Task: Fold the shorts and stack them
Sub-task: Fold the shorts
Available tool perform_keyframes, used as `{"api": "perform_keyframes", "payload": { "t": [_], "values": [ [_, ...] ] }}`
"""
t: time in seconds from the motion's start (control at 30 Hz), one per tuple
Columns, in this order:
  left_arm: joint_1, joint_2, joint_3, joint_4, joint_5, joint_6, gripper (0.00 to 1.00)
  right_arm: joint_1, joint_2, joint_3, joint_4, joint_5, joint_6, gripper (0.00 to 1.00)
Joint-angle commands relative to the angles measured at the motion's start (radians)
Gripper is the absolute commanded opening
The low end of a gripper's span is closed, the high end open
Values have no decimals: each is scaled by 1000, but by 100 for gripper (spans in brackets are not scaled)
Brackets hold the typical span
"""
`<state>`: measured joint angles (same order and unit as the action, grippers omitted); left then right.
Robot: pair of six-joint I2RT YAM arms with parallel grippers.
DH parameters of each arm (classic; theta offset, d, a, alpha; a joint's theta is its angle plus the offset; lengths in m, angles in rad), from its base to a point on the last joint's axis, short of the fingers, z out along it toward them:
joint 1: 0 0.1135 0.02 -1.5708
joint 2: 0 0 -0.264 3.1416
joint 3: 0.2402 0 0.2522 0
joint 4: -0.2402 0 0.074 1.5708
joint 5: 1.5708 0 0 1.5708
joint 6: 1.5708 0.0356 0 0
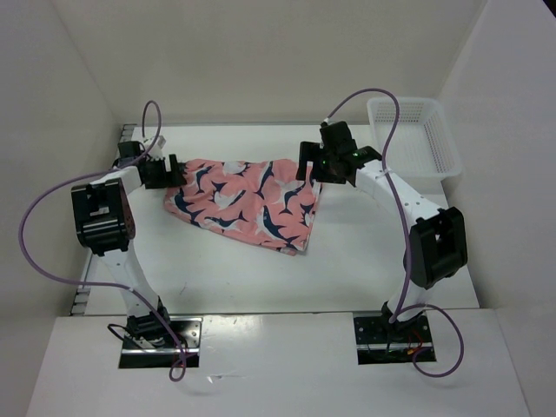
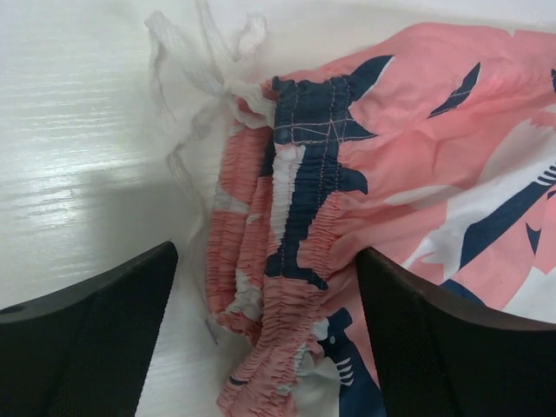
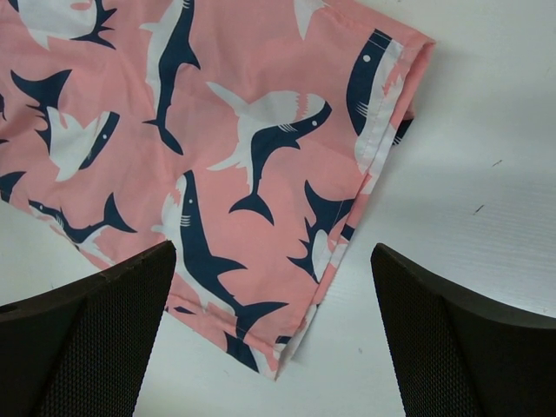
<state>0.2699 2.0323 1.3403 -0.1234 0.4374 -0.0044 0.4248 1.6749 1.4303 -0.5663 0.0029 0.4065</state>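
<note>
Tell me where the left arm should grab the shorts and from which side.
The gathered elastic waistband, from above, at the shorts' left end. It bunches into a thick ridge there, lying between the left gripper's open fingers, so it should pinch more surely than the flat cloth.

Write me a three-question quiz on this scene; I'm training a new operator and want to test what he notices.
1. True or false: the left claw and right claw are both shut.
2. Which part of the shorts sits between the left claw's jaws? A hem, B elastic waistband, C pocket.
3. Where does the white basket stand?
Key: 1 false, both open; 2 B; 3 far right corner of the table.
</note>
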Motion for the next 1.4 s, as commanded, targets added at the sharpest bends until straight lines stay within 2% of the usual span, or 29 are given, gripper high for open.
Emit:
{"api": "perform_keyframes", "payload": {
  "t": [0.0, 0.13, 0.17, 0.27, 0.3, 0.37, 0.4, 0.5, 0.7, 0.93, 1.2, 1.37],
  "values": [
    [-5, 11, -32, 30, 34, 4, 89, -8, -29, -7, 0, -3, -11, 98],
    [-5, 11, -55, 69, 93, 4, 76, -8, -29, -7, 0, -3, -11, 98],
    [-5, 11, -69, 70, 93, 4, 68, -8, -29, -7, 0, -3, -11, 98],
    [-5, 2, -93, 105, 115, 4, 56, -8, -29, -7, 0, -3, -1, 98],
    [-5, 2, -102, 116, 115, 4, 47, -8, -29, -16, 0, -3, -1, 98],
    [-5, -11, -102, 116, 115, 4, 35, -8, -29, -16, 9, -3, -1, 98],
    [-5, -20, -102, 116, 115, 4, 19, -8, -29, -27, 9, -3, 8, 98],
    [-5, -61, -102, 102, 104, 4, 0, -8, -40, -37, 9, -3, 8, 98],
    [6, -194, 75, -99, -89, 4, 0, -8, -67, -57, 9, -3, 17, 98],
    [25, -302, 293, -239, -146, 4, 0, -8, -76, -76, 19, -12, 17, 98],
    [-96, -402, 327, -297, -112, 4, 0, -8, -95, -76, 19, -21, 17, 98],
    [-236, -402, 304, -323, -258, 4, 0, -26, -95, -76, 19, -43, 17, 98]
  ]
}}
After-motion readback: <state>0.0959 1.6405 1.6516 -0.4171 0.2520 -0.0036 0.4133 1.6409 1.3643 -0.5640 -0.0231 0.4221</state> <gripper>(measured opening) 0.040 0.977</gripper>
